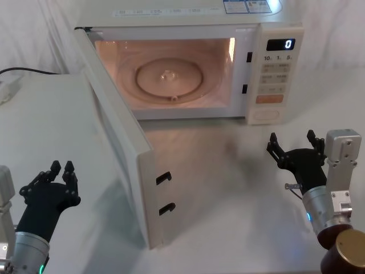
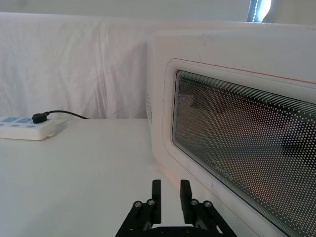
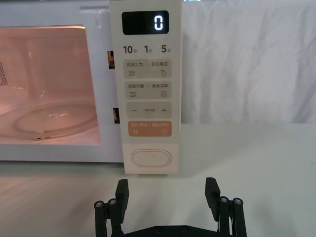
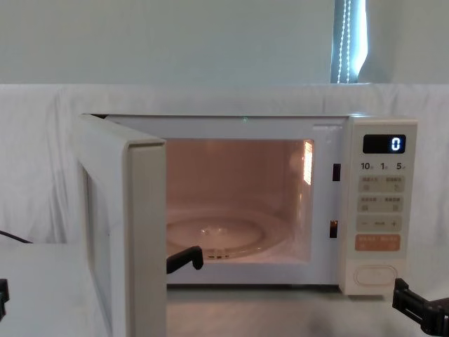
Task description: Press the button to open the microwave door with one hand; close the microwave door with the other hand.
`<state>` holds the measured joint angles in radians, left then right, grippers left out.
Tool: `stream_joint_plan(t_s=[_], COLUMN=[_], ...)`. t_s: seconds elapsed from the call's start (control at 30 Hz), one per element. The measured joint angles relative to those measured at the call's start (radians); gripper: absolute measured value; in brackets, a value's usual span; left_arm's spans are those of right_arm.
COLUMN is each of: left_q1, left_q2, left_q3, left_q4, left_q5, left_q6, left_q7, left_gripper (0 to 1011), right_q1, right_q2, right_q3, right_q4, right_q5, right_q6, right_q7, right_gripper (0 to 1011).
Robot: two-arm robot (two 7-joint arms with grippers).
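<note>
**Head view: microwave door swung wide, both hands held off**

Head view looks down on the microwave (image 1: 188, 63) at the back of the worktop (image 1: 228, 188), its door (image 1: 122, 142) hinged on the left and swung out toward the robot, the lit cavity and glass turntable (image 1: 169, 77) in plain sight. The left hand (image 1: 60, 171) waits low on the outer side of the door, fingers nearly together, touching nothing. The right hand (image 1: 292, 142) sits in front of the control panel (image 1: 274, 74), fingers spread wide and empty, well short of the button (image 1: 268, 114).

Left wrist view gives what the head camera cannot: the door's outer face, with its dotted dark window (image 2: 247, 158) running off at an angle just beside the narrowly parted fingers (image 2: 156, 201), and a power strip (image 2: 27, 127) lying far off on the worktop.

Right wrist view faces the panel squarely: the display (image 3: 145, 22) reads 0, an orange key (image 3: 149, 129) sits above the big oval button (image 3: 151, 159), and the spread fingers (image 3: 122, 190) stand apart from it.

Chest view shows the door edge-on (image 4: 144, 239), with a dark latch hook (image 4: 186, 258) sticking out.
</note>
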<state>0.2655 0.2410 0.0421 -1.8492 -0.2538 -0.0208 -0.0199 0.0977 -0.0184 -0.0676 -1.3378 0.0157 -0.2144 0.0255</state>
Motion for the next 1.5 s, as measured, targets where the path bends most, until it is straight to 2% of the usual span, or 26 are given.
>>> stream_joint_plan(t_s=[0.03,0.13,0.3,1.07,1.27,1.5], left_q1=[0.0,0.0,0.0,0.0,-0.006,-0.025], left_q2=[0.0,0.0,0.0,0.0,0.002,-0.001], left_q3=[0.0,0.0,0.0,0.0,0.001,0.0], left_q4=[0.0,0.0,0.0,0.0,-0.025,-0.058], left_q5=[0.0,0.0,0.0,0.0,0.041,0.06], left_q6=[0.0,0.0,0.0,0.0,0.008,0.035], left_q7=[0.0,0.0,0.0,0.0,-0.01,-0.033], left_gripper=[262,136,5,0,0,0], right_q1=[0.0,0.0,0.0,0.0,0.0,0.0], right_q2=[0.0,0.0,0.0,0.0,0.0,0.0], right_q3=[0.0,0.0,0.0,0.0,0.0,0.0], right_q4=[0.0,0.0,0.0,0.0,0.0,0.0], right_q5=[0.0,0.0,0.0,0.0,0.0,0.0], right_q6=[0.0,0.0,0.0,0.0,0.0,0.0], right_q7=[0.0,0.0,0.0,0.0,0.0,0.0], right_gripper=[1002,1002,1002,1002,1002,1002])
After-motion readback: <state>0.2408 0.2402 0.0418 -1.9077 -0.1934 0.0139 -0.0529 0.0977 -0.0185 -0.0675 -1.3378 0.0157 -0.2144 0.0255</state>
